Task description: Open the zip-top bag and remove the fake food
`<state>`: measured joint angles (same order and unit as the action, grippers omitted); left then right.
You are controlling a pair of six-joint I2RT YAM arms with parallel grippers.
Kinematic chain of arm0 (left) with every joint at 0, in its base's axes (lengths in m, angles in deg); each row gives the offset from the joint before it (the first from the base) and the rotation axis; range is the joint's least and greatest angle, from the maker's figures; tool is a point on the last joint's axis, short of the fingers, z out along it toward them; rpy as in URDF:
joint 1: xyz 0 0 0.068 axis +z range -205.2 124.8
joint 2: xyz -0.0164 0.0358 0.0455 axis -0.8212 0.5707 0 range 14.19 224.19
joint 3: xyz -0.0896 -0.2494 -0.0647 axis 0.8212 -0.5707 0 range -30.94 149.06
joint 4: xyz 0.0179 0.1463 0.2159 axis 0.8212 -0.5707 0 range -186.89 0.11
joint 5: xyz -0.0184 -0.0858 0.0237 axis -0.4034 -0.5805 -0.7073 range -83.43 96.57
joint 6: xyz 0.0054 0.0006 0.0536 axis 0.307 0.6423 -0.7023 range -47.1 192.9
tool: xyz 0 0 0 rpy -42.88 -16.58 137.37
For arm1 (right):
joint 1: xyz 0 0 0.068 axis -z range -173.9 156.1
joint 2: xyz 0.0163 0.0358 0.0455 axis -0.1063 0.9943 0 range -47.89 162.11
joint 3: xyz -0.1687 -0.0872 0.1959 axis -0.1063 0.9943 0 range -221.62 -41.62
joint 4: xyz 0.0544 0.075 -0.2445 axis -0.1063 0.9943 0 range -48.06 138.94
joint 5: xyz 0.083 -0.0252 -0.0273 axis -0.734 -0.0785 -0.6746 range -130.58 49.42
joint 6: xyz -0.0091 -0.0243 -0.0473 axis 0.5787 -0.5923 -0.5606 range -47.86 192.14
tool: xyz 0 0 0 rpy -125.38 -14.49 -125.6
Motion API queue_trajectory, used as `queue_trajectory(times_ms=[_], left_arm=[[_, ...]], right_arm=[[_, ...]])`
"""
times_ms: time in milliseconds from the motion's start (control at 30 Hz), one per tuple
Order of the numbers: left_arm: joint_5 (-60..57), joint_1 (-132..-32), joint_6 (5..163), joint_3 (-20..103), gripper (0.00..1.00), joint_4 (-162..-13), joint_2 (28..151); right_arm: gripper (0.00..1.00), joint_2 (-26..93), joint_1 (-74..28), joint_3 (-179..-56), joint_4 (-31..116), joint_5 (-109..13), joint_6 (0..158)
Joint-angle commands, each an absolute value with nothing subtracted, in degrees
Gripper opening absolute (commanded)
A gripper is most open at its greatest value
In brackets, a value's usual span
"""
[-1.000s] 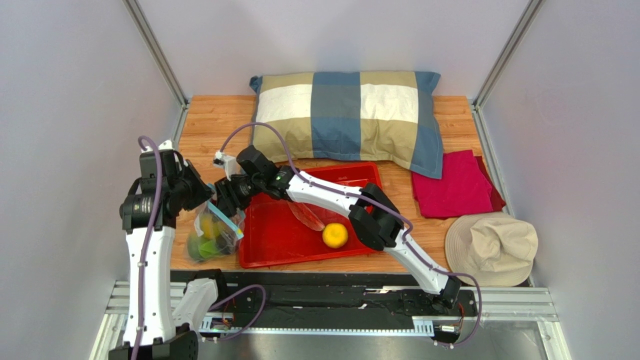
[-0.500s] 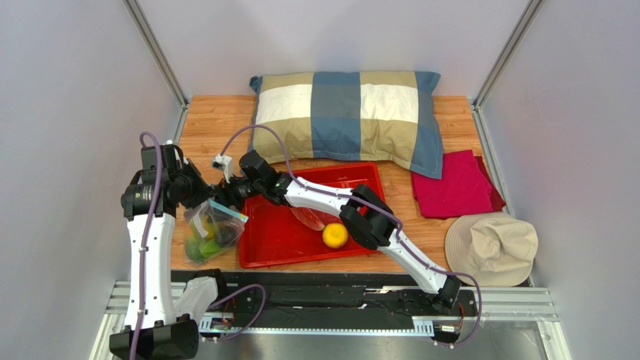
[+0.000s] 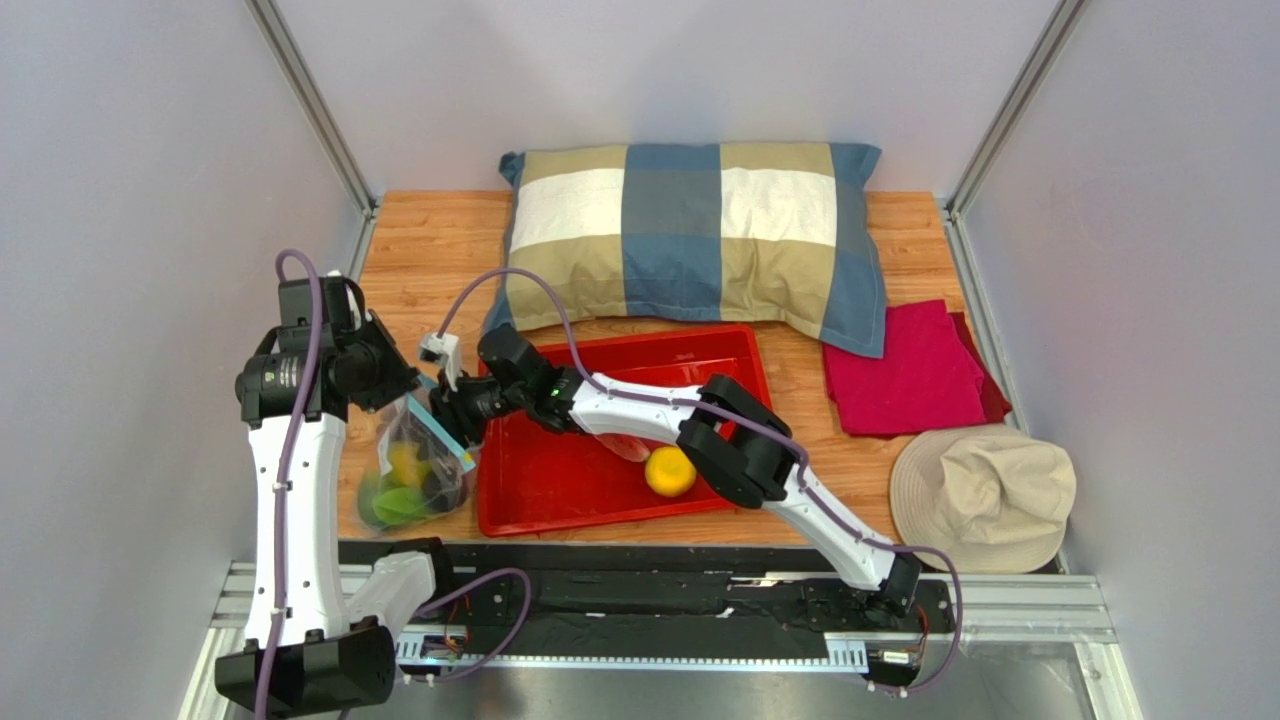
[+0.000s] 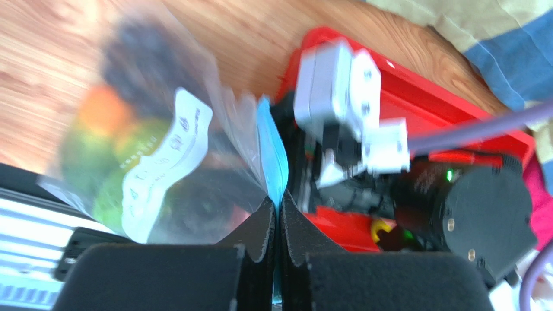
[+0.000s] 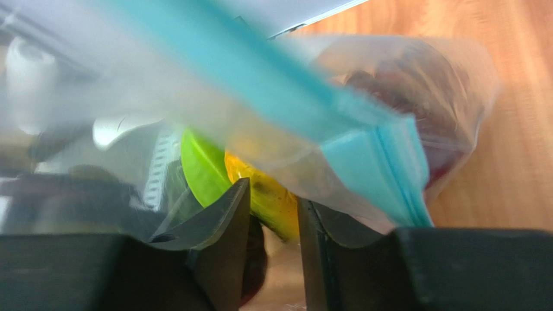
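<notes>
Our left gripper pinches the blue strip of the bag, at nine o'clock from the red tray. Whether the half-closed right gripper holds film, we cannot tell; if it slips, the toy fruit will not come out.

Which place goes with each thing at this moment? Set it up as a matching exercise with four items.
Things:
1. zip-top bag
2. yellow fruit
3. hat
4. pillow

Places:
A. lying in the red tray
B. along the far side of the table
C. pinched at its blue strip by the left pincer
D. at the near right corner

Pairs: 1-C, 2-A, 3-D, 4-B
</notes>
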<state>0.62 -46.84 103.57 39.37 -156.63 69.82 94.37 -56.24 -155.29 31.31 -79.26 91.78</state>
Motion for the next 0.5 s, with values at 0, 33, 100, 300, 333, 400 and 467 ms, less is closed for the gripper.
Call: queue_trajectory(times_ms=[0,33,100,300,333,400,467], left_arm=[[4.29,-47.03,98.04,45.61,0.00,-157.48,71.22],[4.11,-47.03,97.86,45.53,0.00,-157.48,71.31],[3.58,-46.94,97.94,45.44,0.00,-157.13,71.49],[0.07,-47.03,99.18,46.66,0.00,-156.60,71.05],[-1.15,-47.03,98.91,46.93,0.00,-156.60,71.05],[-3.70,-46.94,98.38,47.55,0.00,-156.43,71.49],[-8.53,-47.03,98.99,47.73,0.00,-156.16,72.45]], right_arm=[[0.45,86.24,-56.83,-149.75,23.58,-81.71,94.02],[0.48,85.53,-56.82,-149.29,23.22,-81.19,94.20],[0.51,84.30,-56.82,-148.94,22.96,-81.53,94.64],[0.63,85.53,-56.74,-149.81,18.04,-83.91,98.50],[0.65,85.61,-56.74,-149.82,17.86,-84.08,98.68],[0.70,86.49,-56.91,-150.16,17.50,-85.13,97.90],[0.73,87.37,-57.09,-151.04,18.73,-85.58,96.58]])
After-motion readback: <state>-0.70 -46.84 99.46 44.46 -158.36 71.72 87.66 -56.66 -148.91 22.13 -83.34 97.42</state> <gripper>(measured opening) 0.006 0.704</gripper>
